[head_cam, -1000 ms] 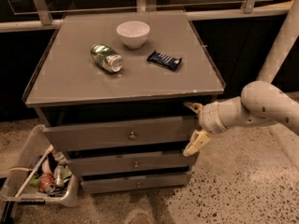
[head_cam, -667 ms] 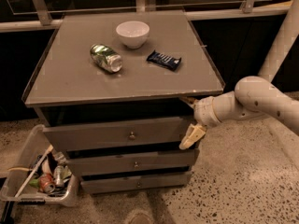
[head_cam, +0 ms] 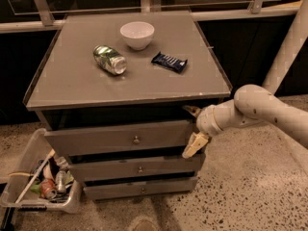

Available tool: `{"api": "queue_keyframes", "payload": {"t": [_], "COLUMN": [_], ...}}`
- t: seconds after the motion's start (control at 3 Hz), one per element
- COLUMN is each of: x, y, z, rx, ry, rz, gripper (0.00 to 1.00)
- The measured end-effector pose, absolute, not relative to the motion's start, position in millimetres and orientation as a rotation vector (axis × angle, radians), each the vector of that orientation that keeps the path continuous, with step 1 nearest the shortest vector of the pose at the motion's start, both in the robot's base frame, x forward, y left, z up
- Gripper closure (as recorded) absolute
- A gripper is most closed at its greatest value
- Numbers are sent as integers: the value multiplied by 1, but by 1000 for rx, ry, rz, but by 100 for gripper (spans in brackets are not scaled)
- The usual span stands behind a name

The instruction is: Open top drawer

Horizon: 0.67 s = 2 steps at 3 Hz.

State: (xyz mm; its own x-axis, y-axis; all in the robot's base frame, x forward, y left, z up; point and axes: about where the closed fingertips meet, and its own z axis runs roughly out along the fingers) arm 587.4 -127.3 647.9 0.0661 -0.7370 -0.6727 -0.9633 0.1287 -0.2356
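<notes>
Jaws spread wide, the gripper (head_cam: 193, 128) sits at the right end of the top drawer (head_cam: 110, 137), one finger (head_cam: 191, 110) by the front's upper corner and the other (head_cam: 194, 146) by its lower corner; whether either touches the wood cannot be told. Compared with a second ago, the gripper has slid left, from just off the cabinet's side to against the drawer's end, and the pale arm (head_cam: 260, 107) has followed it. The drawer front looks unmoved, with a dark gap above it. Three grey drawers are stacked, each with one brass knob (head_cam: 136, 140); the two lower drawers (head_cam: 137, 169) are shorter. On the cabinet top (head_cam: 72, 81) lie one white bowl (head_cam: 137, 34), one crushed can (head_cam: 109, 59) and one snack bar (head_cam: 169, 61). One bin (head_cam: 71, 205) of rubbish stands on the floor at left.
</notes>
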Motion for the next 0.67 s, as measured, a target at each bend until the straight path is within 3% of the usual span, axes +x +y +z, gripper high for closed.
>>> {"api": "queue_keyframes", "payload": {"t": [0.67], "x": [593], "y": [-126], "z": [639], "rx": [-1663], "ry": [1728], "rz": [426], "gripper": [6]}}
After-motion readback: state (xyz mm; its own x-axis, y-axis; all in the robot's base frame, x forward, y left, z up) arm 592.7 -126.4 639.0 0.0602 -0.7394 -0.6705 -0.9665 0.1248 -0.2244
